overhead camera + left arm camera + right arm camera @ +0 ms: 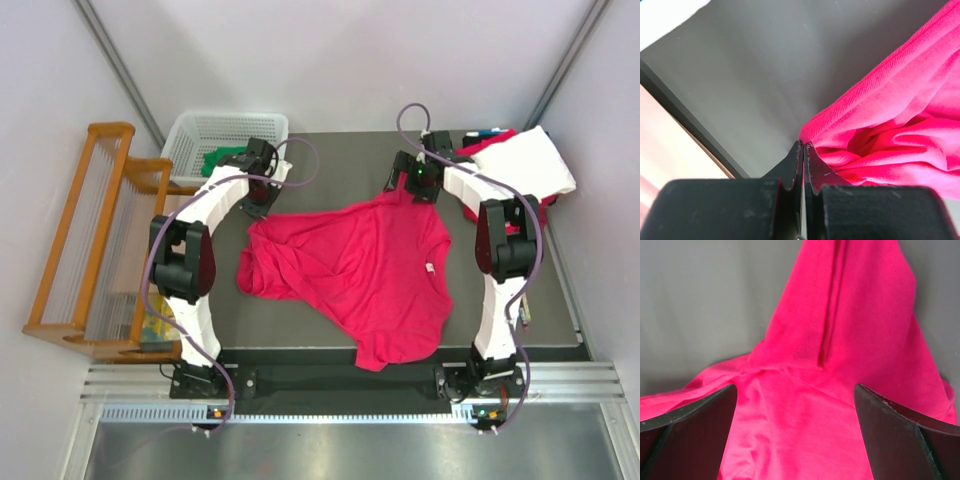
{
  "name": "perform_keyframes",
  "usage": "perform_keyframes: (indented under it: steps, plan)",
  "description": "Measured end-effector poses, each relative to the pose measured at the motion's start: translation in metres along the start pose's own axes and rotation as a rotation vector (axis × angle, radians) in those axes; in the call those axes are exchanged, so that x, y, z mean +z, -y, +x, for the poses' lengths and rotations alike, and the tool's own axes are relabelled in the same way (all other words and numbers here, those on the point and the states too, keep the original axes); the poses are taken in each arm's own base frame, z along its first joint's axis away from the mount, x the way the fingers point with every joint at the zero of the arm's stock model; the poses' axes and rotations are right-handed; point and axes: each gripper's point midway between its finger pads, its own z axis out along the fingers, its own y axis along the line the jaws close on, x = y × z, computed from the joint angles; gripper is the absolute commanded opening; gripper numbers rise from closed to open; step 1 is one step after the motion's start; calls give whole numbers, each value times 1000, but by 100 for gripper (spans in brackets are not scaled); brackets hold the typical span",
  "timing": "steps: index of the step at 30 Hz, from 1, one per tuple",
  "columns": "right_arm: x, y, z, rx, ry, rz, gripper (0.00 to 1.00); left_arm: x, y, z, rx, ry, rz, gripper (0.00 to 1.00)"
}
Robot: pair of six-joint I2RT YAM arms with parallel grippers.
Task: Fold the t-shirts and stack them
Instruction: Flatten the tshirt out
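My left gripper (803, 145) is pressed fully shut, the two fingers meeting in a thin line. The crumpled edge of the pink shirt (360, 270) lies right against the tip of one finger. I cannot tell whether any thread of it is actually caught between them. Past those fingers there is bare dark table (330, 160), running to its edge.

My right gripper (797, 440) stands as wide open as it goes and holds nothing. Its two fingers hang on either side of a narrow, raised part of the pink shirt with a seam running down it. I cannot make out whether they touch the cloth.

From above, the pink shirt lies spread across the middle of the table, rumpled and bunched on its left side and flatter on its right, with a small white label showing near its right edge. My left gripper is at its far-left corner and my right gripper at its far-right corner.

The white shirt (525, 165) lies at the far-right corner of the table, behind my right arm. The green shirt (222, 158) sits inside the white basket (200, 130) at the far left. A wooden rack (90, 240) stands beside the table on the left.
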Motion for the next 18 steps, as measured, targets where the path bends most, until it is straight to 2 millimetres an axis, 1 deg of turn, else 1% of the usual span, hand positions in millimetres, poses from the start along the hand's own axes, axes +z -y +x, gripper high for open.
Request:
perform_keyframes:
  steps: [2, 3, 5, 6, 7, 9, 18]
  plan:
    - [1, -3, -5, -2, 5, -10, 93, 0, 0, 0, 0, 0, 2, 0]
    - [2, -5, -7, -4, 9, -17, 87, 0, 0, 0, 0, -1, 2, 0]
    - [5, -8, -12, -6, 14, -27, 82, 0, 0, 1, 0, -2, 2, 0]
    - [6, -9, -14, -6, 16, -31, 77, 0, 0, 1, 0, -2, 2, 0]
    - [8, -10, -16, -4, 18, -35, 75, 0, 1, 1, 1, -3, 3, 0]
    - [12, -11, -15, 1, 10, -40, 75, 0, 1, 1, 1, -4, 3, 0]
    - [17, -10, -10, 13, -11, -44, 72, 3, 2, 6, 2, -16, 6, 0]
